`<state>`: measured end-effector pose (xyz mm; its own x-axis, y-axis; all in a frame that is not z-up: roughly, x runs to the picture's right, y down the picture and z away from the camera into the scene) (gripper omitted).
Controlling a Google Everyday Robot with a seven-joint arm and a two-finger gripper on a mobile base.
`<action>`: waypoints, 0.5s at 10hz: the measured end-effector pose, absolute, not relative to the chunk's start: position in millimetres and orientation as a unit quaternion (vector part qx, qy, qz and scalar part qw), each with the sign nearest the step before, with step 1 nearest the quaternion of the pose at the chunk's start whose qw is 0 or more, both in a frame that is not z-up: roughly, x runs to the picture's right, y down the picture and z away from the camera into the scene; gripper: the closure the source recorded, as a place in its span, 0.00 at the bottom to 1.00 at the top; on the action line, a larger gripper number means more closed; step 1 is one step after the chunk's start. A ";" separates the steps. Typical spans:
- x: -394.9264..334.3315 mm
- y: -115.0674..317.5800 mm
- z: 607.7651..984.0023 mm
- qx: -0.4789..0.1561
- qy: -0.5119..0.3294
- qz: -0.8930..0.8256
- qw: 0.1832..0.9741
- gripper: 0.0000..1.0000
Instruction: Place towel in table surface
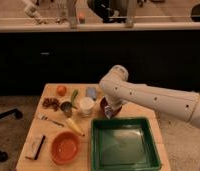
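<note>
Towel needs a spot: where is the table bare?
Bare wood shows at the left edge, between fork and orange bowl. Around the white cup it is crowded. The gripper hangs over the far rim of the green tray.

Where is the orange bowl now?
In the camera view, the orange bowl sits at the lower left, just left of the green tray. The tool hangs behind the green tray, right of the white cup.

Gripper [109, 111]: small, grey, darker than the rest, at the arm's lower tip; directly above it a short white wrist section; above that a rounded white joint cap [118, 76]; up and right of it a thick, smooth white tubular link [163, 102].
</note>
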<state>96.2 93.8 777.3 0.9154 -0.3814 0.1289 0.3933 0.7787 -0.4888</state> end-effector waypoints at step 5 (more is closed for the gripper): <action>131.3 83.2 793.6 -0.268 0.014 -0.166 0.949 1.00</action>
